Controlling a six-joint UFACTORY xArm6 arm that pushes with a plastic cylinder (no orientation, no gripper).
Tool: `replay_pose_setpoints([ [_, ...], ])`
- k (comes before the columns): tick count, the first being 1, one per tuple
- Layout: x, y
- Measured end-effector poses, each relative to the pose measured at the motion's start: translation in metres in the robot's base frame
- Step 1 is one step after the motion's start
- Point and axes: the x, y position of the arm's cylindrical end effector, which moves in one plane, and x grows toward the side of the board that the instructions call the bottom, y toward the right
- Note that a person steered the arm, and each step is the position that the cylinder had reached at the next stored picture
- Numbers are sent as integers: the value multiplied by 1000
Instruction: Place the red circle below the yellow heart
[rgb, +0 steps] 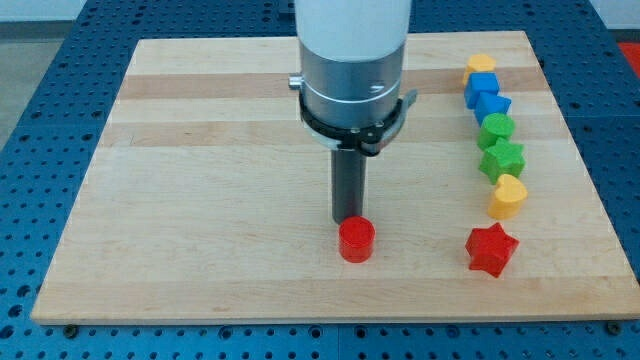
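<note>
The red circle (356, 240) is a short red cylinder on the wooden board, low and near the middle. My tip (349, 220) stands right behind it, at its upper edge, touching or nearly touching. The yellow heart (507, 195) lies at the view's right, well to the right of the red circle and a little higher. A red star (490, 250) sits just below the yellow heart.
A column of blocks runs up the right side above the heart: green star (502, 159), green block (496, 129), blue block (491, 105), blue cube (480, 86), yellow block (481, 65). The board's edge (330, 318) is close below the red circle.
</note>
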Motion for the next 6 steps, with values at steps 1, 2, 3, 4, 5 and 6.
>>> replay_pose_setpoints([
  [1,0,-17],
  [2,2,-35],
  [3,9,-49],
  [4,32,-62],
  [5,63,-63],
  [6,64,-35],
])
